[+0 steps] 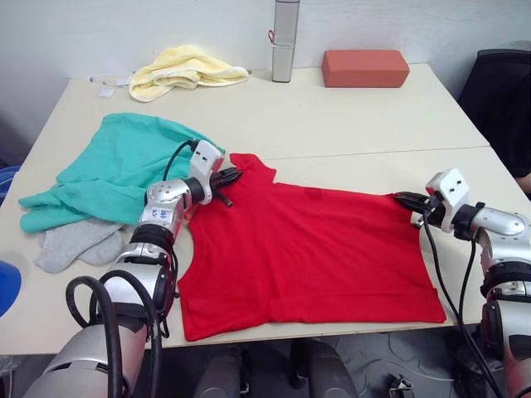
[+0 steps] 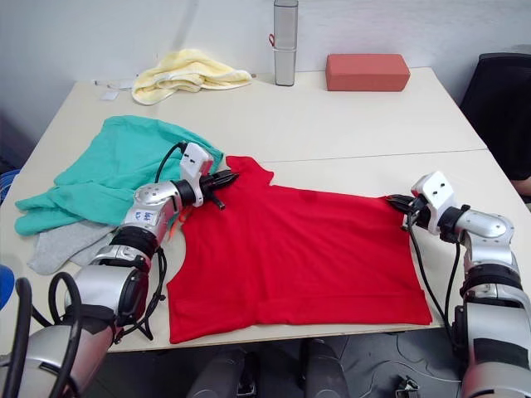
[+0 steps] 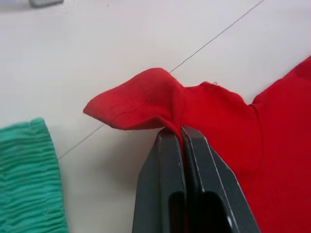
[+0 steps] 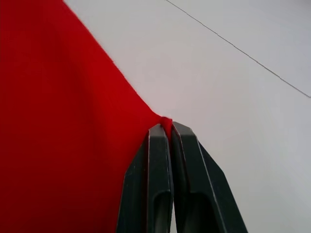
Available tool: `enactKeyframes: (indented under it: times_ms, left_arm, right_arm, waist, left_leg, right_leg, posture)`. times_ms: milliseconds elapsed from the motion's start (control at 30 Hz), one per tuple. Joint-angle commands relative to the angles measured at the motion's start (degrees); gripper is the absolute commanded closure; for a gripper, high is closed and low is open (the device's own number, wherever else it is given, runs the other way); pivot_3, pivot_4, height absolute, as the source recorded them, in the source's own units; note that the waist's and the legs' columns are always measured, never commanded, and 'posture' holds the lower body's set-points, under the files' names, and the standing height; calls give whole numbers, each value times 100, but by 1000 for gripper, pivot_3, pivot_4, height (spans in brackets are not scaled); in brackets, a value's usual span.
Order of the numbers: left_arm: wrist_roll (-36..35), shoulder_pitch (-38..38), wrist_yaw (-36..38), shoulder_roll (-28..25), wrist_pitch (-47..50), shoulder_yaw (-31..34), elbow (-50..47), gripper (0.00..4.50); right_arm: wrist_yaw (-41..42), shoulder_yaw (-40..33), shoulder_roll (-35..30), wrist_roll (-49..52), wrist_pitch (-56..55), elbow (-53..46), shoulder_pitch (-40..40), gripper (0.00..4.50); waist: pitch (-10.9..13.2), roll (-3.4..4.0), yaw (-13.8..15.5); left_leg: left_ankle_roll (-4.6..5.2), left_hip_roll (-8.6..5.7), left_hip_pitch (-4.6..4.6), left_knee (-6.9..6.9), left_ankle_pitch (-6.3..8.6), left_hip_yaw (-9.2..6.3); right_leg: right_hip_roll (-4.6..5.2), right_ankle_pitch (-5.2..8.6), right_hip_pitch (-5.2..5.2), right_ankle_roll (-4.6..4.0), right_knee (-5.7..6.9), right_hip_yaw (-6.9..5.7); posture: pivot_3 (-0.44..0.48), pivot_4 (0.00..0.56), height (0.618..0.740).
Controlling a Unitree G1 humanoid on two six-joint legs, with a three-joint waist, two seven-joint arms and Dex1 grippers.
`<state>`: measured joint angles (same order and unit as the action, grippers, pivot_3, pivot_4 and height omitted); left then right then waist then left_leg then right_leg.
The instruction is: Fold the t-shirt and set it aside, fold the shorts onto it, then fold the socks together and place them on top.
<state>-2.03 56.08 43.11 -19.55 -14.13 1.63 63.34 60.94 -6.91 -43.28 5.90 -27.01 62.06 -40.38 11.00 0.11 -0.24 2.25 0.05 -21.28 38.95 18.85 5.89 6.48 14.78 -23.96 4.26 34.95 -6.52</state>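
Observation:
The red t-shirt [image 1: 307, 249] lies spread flat across the near half of the table. My left gripper [image 1: 235, 175] is shut on its far left sleeve, the cloth pinched between the fingers [image 3: 170, 145]. At the shirt's far right corner my right gripper [image 1: 401, 198] is shut on the hem edge, a small tip of red cloth [image 4: 165, 122] held between its fingers. The teal shorts [image 1: 116, 170] lie bunched to the left of the shirt. Grey socks [image 1: 76, 243] rest in front of the shorts, near the left edge.
A pale yellow towel [image 1: 187, 70] lies at the back left. A metal cylinder [image 1: 284, 41] and a brick-red block [image 1: 365, 68] stand at the back. A seam [image 1: 382, 153] crosses the table [image 1: 332, 116]. A black chair [image 1: 502, 91] stands at the right.

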Motion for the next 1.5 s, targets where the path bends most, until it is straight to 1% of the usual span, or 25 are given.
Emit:
enactKeyframes:
  times_ms: [33, 133, 267, 467, 500, 667, 767, 900, 1233, 1300, 1333, 1367, 1400, 1500]
  left_arm:
    - [145, -244, 32, -216, -980, -65, -381, 4500]
    - [231, -440, 88, -312, -1587, -140, -485, 4500]
    - [324, -611, 36, -424, -2089, -208, -496, 4500]
    - [275, -809, -132, -497, -2517, -133, -589, 4500]
    - [270, -836, -167, -505, -2565, -124, -617, 4500]
    - [333, -1035, -198, -544, -2802, -208, -742, 4500]
    - [368, -1188, -235, -553, -2911, -243, -859, 4500]
    - [402, -1395, -272, -574, -3014, -282, -1026, 4500]
    - [352, -1946, -18, -713, -3183, -420, -1593, 4500]
    - [244, -2062, 216, -757, -3175, -447, -1700, 4042]
    - [219, -2102, 270, -775, -3181, -447, -1738, 3891]
    - [165, -2159, 353, -809, -3154, -441, -1808, 3631]
    - [117, -2202, 405, -838, -3124, -424, -1873, 3270]
    - [-213, -2348, 740, -963, -2860, -344, -2147, 2333]
  right_arm:
    - [44, -156, -145, 96, -713, -325, 274, 4435]
    - [-157, -153, -200, -10, -1126, -321, 428, 4435]
    - [-404, -113, -264, -158, -1554, -242, 571, 4435]
    - [-1057, -85, -308, -478, -2381, -246, 763, 4435]
    - [-1339, -61, -358, -673, -2643, -285, 780, 4435]
    - [-1879, 172, -480, -1232, -3386, -359, 941, 4435]
    - [-2203, 284, -562, -1470, -3631, -363, 1078, 4435]
    - [-2388, 425, -593, -1617, -3801, -346, 1248, 4435]
    - [-3062, 715, -773, -2095, -4075, -398, 1451, 4435]
    - [-3120, 732, -791, -2092, -4039, -421, 1479, 4500]
    - [-3010, 732, -776, -1949, -4001, -434, 1501, 4500]
    - [-2756, 727, -757, -1659, -3947, -495, 1563, 4500]
    - [-2512, 728, -744, -1387, -3897, -567, 1633, 4500]
    - [-1998, 728, -832, -803, -3786, -865, 1874, 3813]
  waist:
    - [0, 0, -3]
    - [0, 0, -3]
    - [0, 0, 1]
    - [0, 0, 3]
    - [0, 0, 0]
    - [0, 0, -1]
    - [0, 0, 5]
    - [0, 0, 3]
    - [0, 0, 4]
    - [0, 0, -1]
    - [0, 0, -2]
    - [0, 0, -2]
    - [0, 0, 0]
    - [0, 0, 3]
  left_leg:
    - [0, 0, 1, 0, 0, 1]
    - [0, 2, 2, 0, 0, 1]
    - [2, 2, 4, 0, 1, 2]
    - [6, 2, 3, 1, 3, 1]
    - [6, 2, 3, 1, 3, 3]
    - [7, 2, 5, 0, 3, 4]
    - [8, 2, 5, 0, 3, 4]
    - [10, 2, 5, 1, 3, 6]
    - [13, 4, 8, 1, 4, 8]
    - [13, 5, 8, 2, 4, 7]
    - [13, 5, 9, 1, 4, 9]
    - [13, 5, 9, 1, 4, 9]
    - [13, 5, 10, 1, 4, 9]
    - [15, 7, 10, 2, 5, 7]
  right_leg:
    - [0, 0, 0, 0, 0, 0]
    - [0, 0, 0, 0, 0, 2]
    - [2, 0, 0, 0, 1, 4]
    - [4, 0, 1, 0, -1, 3]
    - [4, 0, 1, 0, 0, 4]
    - [4, 0, 1, 0, 0, 4]
    - [4, 0, 2, 0, -1, 4]
    - [4, 0, 2, 0, 0, 6]
    - [4, 0, 3, 0, 0, 9]
    - [4, 0, 3, 0, -1, 9]
    - [4, 0, 4, 0, 0, 11]
    - [4, 0, 4, 0, -1, 11]
    - [3, 0, 4, 0, -1, 10]
    - [3, 0, 6, 0, -3, 8]
  posture:
    - [0, 150, 740]
    - [0, 150, 740]
    - [0, 150, 740]
    - [0, 150, 740]
    - [0, 150, 740]
    - [0, 150, 740]
    - [0, 150, 740]
    - [0, 150, 740]
    - [0, 150, 740]
    - [0, 150, 740]
    - [0, 150, 740]
    - [0, 150, 740]
    - [0, 150, 740]
    - [0, 150, 740]
